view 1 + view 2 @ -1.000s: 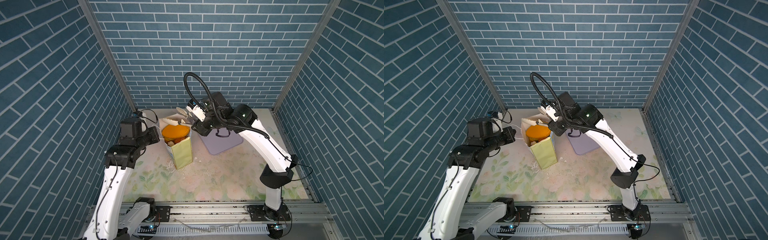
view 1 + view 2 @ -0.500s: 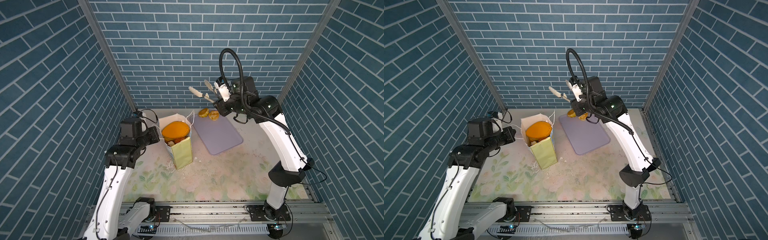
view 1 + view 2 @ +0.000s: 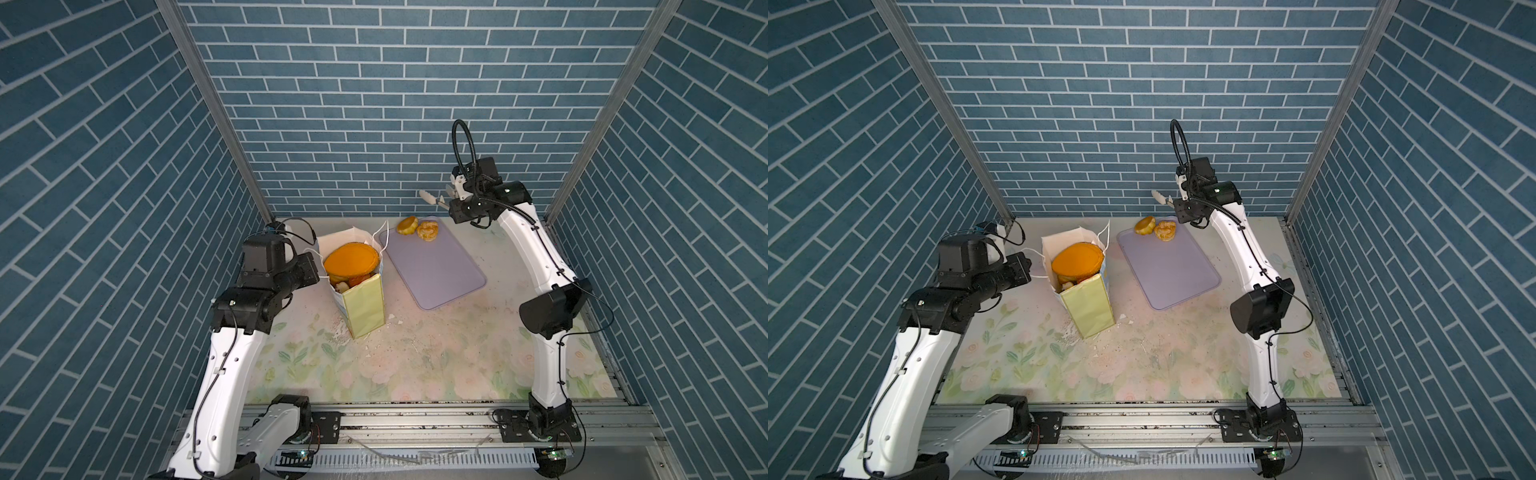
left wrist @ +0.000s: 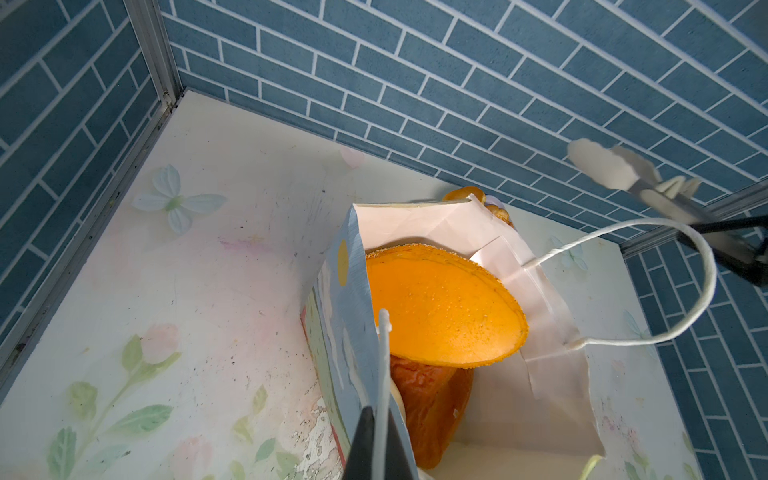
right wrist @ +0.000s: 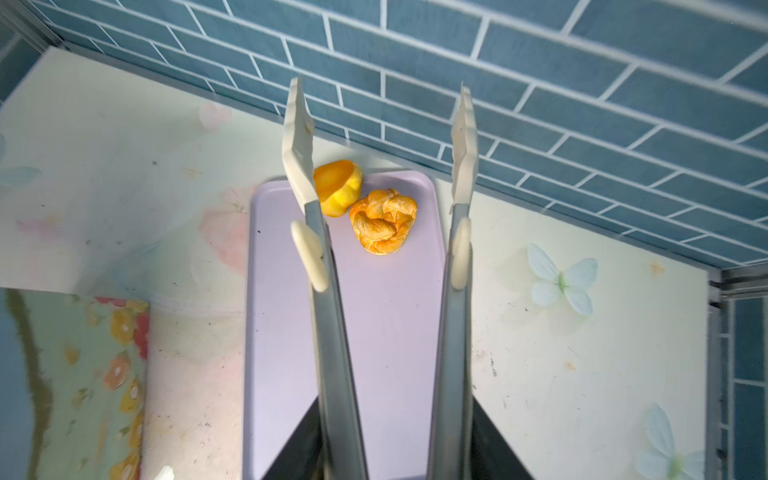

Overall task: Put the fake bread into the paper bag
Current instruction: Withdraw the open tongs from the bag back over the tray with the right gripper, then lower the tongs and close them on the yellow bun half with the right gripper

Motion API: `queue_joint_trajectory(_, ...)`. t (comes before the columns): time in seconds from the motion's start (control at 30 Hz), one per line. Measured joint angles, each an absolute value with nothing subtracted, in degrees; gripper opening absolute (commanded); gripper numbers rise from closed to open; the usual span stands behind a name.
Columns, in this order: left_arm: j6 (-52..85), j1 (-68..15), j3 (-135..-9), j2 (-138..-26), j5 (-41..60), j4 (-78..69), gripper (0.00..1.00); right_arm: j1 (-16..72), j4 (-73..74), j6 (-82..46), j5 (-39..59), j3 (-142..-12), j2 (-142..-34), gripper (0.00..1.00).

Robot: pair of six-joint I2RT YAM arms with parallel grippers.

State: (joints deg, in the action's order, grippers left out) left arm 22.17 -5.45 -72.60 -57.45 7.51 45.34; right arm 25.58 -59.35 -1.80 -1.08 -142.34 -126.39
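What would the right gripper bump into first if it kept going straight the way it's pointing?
Probably the blue brick back wall. The right gripper has long, open fingers whose tips aim at it, seemingly passing above the bun and twisted pastry on the lavender tray; depth is unclear.

Floral-print tabletop, paper bag standing upright, lavender tray beside it, white crumbs scattered

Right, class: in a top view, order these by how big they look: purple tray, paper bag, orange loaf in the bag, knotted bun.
1. purple tray and paper bag: about alike; the bag stands taller, nearer the camera, so unranked.
2. orange loaf.
3. knotted bun.
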Motion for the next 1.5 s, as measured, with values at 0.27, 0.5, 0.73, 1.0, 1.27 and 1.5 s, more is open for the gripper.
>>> queue_joint_trajectory(0.27, 21.8, -5.5, -72.9, -58.9, 6.7, 46.3, 0.00, 25.6, -55.9, -4.8, 2.8, -146.8, -140.3, 0.48)
queue_joint_trajectory(0.5, 21.6, -5.5, -73.4, -59.4, 6.3, 46.9, 0.00, 25.6, -51.5, -5.8, 5.3, -146.8, -142.4, 0.48)
queue_joint_trajectory(0.73, 21.6, -5.5, -73.4, -59.4, 6.2, 47.4, 0.00, 25.6, -49.2, -6.2, 8.2, -146.7, -143.1, 0.46)
queue_joint_trajectory(1.0, 21.6, -5.5, -73.7, -59.5, 6.2, 47.4, 0.00, 25.9, -49.1, -6.2, 10.4, -146.4, -145.8, 0.36)
queue_joint_trajectory(1.27, 21.6, -5.5, -73.7, -59.5, 6.2, 47.5, 0.00, 26.5, -48.6, -6.3, 10.4, -141.8, -145.2, 0.21)
queue_joint_trajectory(1.5, 21.6, -5.5, -73.7, -59.5, 6.2, 47.5, 0.00, 27.4, -47.1, -6.9, 11.3, -132.4, -138.6, 0.14)
